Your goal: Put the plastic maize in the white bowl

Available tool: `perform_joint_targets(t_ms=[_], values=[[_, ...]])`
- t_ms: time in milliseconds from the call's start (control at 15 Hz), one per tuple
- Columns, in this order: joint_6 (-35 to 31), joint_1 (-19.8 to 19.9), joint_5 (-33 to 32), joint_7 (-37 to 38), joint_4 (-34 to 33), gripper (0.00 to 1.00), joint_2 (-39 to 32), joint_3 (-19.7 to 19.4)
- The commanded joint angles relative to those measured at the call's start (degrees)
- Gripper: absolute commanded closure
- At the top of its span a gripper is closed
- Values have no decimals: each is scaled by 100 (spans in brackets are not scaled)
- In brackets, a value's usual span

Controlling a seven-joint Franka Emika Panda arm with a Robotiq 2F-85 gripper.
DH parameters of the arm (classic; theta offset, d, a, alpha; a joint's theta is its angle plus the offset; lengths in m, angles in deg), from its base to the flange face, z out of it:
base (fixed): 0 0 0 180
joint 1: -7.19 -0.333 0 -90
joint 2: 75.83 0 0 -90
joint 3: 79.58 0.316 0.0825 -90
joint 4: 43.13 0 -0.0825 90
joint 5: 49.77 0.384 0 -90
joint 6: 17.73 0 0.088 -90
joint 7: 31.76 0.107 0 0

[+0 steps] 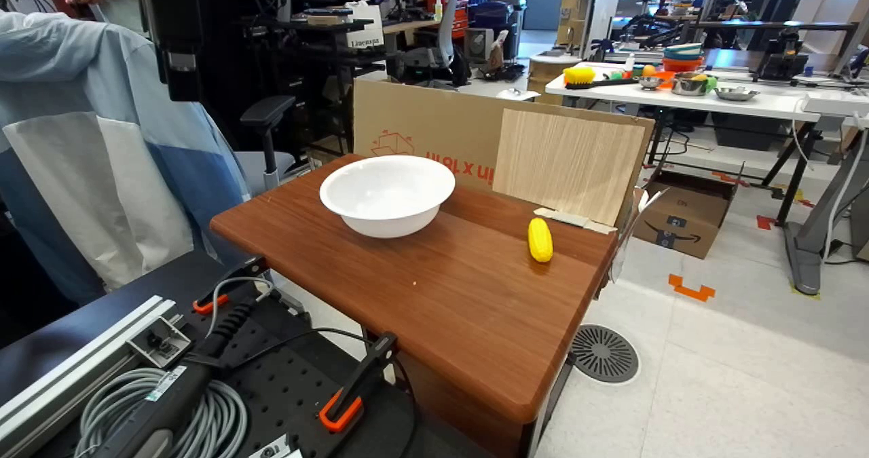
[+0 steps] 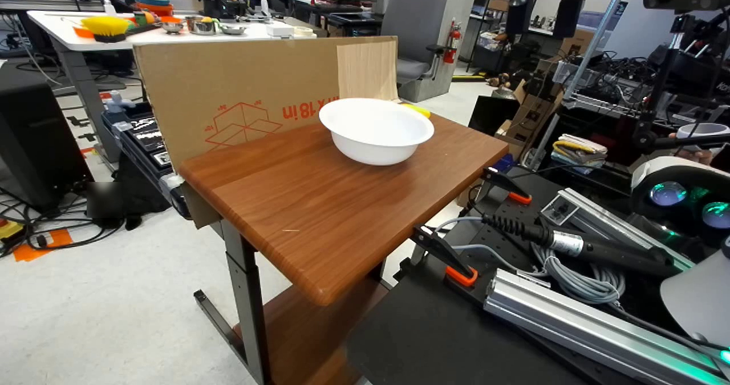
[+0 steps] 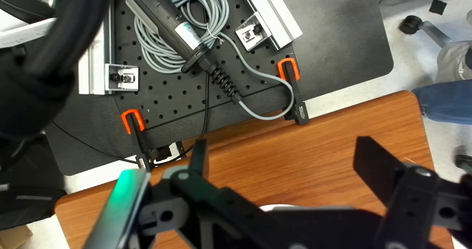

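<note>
Lying well apart from tool (image 3: 281, 155), plastic maize (image 1: 540, 240)

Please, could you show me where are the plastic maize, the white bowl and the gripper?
Plastic maize (image 1: 540, 241): in an exterior view, middle of its yellow side.
White bowl (image 1: 385, 195): in an exterior view, its inner surface.
Gripper (image 3: 281, 155): in the wrist view, midway between its open fingertips.
</note>
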Motion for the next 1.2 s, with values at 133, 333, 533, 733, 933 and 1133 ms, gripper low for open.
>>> perform_joint_targets(t_ms=[133,333,533,733,933,1133], values=[[-165,58,-293,-196,-94,0,-83,-45],[-490,305,-906,-567,-359,0,-368,-273],[-738,591,-1380,-1102,-751,0,-811,-686],[-1124,760,-1335,-1588,-1319,0,-1563,-1123],[-1088,758,-1279,-1512,-1115,0,-1356,-1169],[-1088,732,-1280,-1495,-1079,0,-1368,-1128]])
